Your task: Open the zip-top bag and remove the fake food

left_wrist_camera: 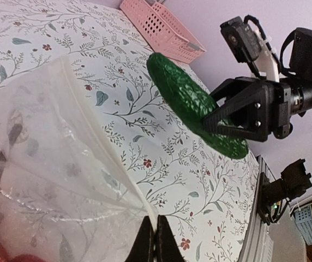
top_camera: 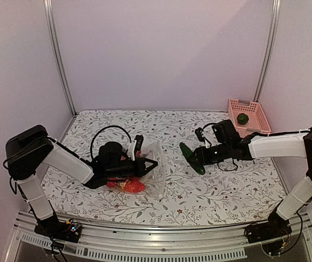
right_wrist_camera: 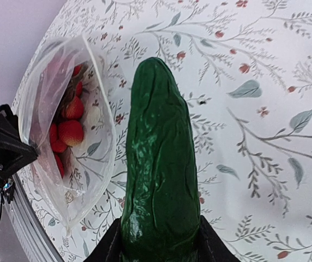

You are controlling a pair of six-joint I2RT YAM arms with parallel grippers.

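Left of centre, the left gripper (top_camera: pixel 153 162) clenched the edge of the zip-top bag (top_camera: pixel 157 183). Right of centre, the right gripper (top_camera: pixel 202 157) grasped a green cucumber (top_camera: pixel 189 154).

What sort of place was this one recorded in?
Probably a robot lab test booth, not a home: bare pale walls with metal corner rails, a floral-covered table, and arms bolted to an aluminium frame.

Light was diffuse and even with a faint pinkish cast, shadows on the table (top_camera: pixel 227 185) weak; glare streaked the zip-top bag (left_wrist_camera: pixel 63 164) and spotted the fake cucumber (right_wrist_camera: pixel 159 180), my wrist views bowed at their edges, overhead view slightly soft.
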